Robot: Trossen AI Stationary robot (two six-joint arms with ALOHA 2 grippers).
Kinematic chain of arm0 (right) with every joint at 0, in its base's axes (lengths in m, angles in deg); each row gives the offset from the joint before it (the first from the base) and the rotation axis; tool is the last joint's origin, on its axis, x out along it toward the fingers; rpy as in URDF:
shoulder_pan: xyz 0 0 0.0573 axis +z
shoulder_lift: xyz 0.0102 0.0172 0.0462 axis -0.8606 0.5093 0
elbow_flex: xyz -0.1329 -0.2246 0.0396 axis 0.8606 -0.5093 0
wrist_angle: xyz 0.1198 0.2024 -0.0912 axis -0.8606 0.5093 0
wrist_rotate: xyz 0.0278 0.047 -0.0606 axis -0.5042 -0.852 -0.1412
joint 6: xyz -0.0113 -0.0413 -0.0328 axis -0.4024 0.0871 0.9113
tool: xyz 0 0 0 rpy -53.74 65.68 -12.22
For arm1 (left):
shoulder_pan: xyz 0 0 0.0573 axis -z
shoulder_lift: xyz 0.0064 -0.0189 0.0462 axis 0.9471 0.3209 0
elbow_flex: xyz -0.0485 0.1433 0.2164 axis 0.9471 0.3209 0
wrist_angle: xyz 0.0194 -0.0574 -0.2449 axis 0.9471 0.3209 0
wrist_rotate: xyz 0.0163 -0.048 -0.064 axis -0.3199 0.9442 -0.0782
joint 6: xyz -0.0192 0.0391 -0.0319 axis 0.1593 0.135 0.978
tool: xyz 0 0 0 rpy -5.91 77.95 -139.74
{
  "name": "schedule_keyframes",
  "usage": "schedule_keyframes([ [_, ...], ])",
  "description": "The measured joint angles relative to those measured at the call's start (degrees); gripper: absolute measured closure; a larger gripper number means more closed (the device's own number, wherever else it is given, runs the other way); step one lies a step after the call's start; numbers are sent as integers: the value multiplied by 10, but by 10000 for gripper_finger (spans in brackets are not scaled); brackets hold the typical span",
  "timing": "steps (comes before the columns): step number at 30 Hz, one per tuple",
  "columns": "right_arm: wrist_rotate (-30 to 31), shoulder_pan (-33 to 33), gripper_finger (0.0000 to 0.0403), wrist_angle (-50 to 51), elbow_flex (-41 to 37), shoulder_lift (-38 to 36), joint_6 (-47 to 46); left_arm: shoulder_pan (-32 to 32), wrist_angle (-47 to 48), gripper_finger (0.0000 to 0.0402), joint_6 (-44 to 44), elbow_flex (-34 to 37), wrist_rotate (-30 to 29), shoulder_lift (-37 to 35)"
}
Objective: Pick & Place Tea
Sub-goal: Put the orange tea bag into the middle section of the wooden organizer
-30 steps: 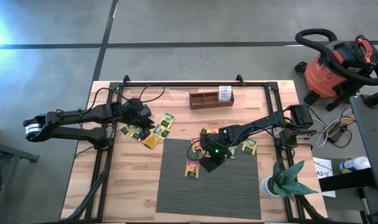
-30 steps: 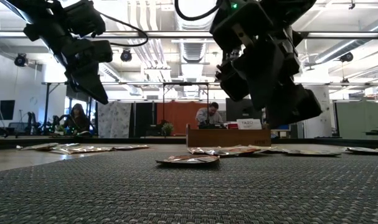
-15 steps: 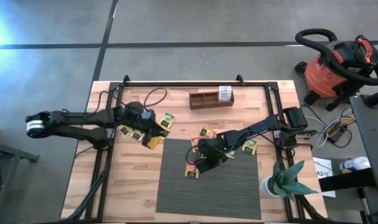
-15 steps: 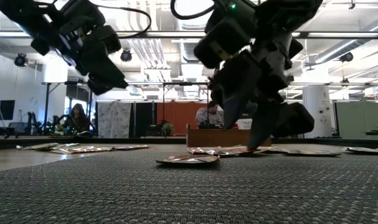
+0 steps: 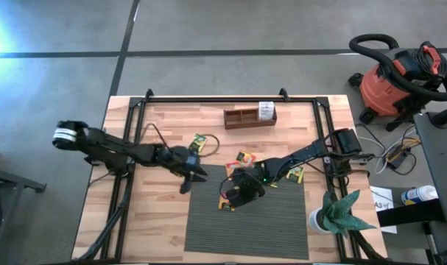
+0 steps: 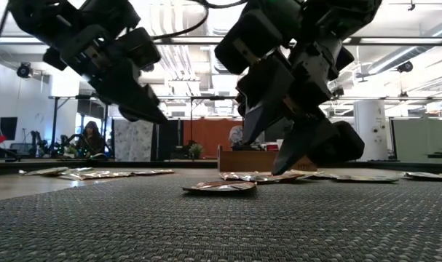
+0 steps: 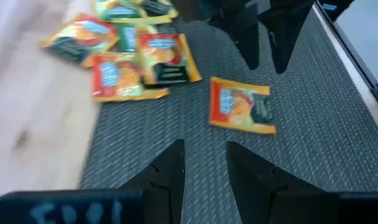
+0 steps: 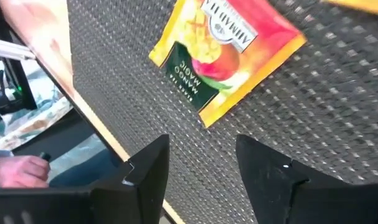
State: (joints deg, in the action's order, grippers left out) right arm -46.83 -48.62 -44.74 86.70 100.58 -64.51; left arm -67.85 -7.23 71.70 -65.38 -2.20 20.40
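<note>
Hovering over the dark mat (image 5: 249, 221), the right tool (image 5: 236, 197) has its fingers (image 8: 145, 168) apart with nothing between them, tips just above the weave. One sachet (image 5: 227, 200) lies flat on the mat just beside and ahead of those tips, apart from them; in the right wrist view the sachet (image 8: 226, 53) sits a little way in from the mat's edge, where pale wood begins. More tea (image 5: 245, 157) lies behind this tool, at the mat's far edge, and another sachet (image 5: 294, 174) lies off along its arm, toward the base. Toward the near side of the tool the mat is bare weave right to its front edge. The left tool (image 5: 195, 174) hangs over the mat's far left corner, fingers (image 7: 170, 168) apart and empty, pointing toward the right tool; the lone sachet (image 7: 241, 106) lies on the mat between the two, nearer the right one. A loose cluster of sachets (image 7: 123, 59) lies ahead of the left tool and to one side, straddling the mat's edge and the wooden surface (image 5: 153, 221). A further sachet (image 5: 199, 141) lies on the wood just beyond the left tool. A wooden tray (image 5: 249, 117) stands well apart from both tools, near the surface's far rim, and a black frame rail (image 5: 216, 99) runs along that rim.
</note>
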Motion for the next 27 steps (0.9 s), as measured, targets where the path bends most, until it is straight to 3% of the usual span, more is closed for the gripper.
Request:
schedule_keyframes([
  [8, 9, 23, 220, -35, 6, 37, -3, 59, -5, 290, 25, -76, -16, 119],
  [16, 38, 24, 220, -63, 22, 62, -4, 78, -6, 290, 27, -125, -26, 190],
  [27, 142, 24, 220, -72, 30, 60, -19, 77, -7, 290, 36, -114, -29, 234],
])
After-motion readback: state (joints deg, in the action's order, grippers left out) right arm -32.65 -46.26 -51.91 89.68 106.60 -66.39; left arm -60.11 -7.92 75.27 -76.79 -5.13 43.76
